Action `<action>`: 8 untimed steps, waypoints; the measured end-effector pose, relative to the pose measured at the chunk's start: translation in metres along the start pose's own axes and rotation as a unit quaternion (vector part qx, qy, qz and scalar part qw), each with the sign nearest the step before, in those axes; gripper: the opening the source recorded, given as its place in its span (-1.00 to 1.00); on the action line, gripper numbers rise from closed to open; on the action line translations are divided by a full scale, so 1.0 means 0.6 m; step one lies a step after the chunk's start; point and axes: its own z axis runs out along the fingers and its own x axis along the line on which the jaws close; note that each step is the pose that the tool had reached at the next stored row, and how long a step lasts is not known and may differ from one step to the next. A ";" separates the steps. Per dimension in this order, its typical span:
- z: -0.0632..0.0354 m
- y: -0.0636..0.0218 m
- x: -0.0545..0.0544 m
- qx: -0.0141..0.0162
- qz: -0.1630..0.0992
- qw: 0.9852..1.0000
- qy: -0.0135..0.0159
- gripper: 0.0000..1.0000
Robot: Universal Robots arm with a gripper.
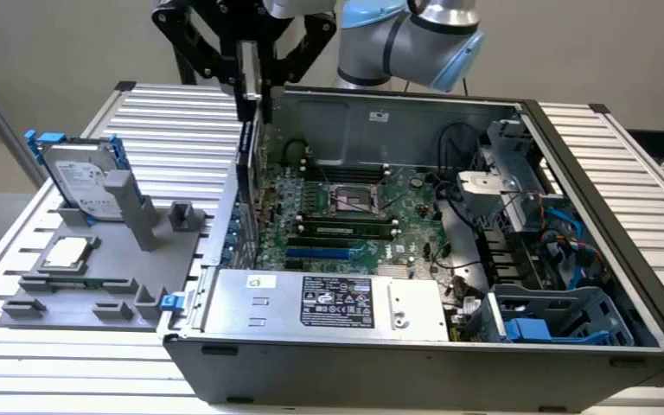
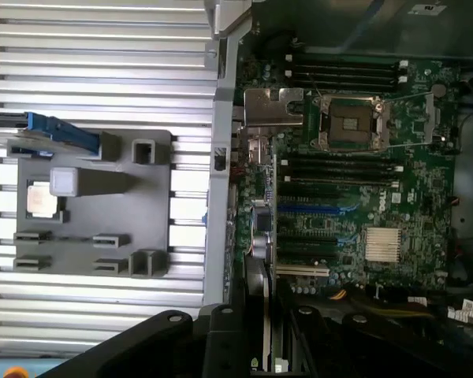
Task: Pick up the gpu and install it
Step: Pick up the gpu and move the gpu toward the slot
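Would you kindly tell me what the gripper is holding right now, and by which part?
The gripper holds the gpu by its upper edge; the card hangs on edge over the open computer case.

Motherboard [image 1: 344,207]: green, with black memory slots and one blue slot. Case [image 1: 424,372]: dark grey. Power supply [image 1: 252,303]: silver, with a black label. Hard drive [image 1: 79,177]: silver, blue rails. Fixture [image 1: 90,285]: plain grey. Table [image 1: 170,112]: silver, ribbed in parallel lines. Gripper [image 1: 252,82] and gpu [image 1: 243,130]: black (card seen edge-on).
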 end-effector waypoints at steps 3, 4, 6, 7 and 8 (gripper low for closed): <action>0.008 -0.001 -0.027 0.001 0.000 1.000 0.000 -1.00; 0.010 -0.001 -0.035 0.001 0.000 1.000 0.000 -1.00; 0.015 -0.002 -0.050 0.001 0.000 1.000 0.000 -1.00; 0.018 -0.002 -0.058 0.001 0.000 1.000 0.000 -1.00; 0.020 -0.002 -0.065 0.002 0.000 1.000 0.000 -1.00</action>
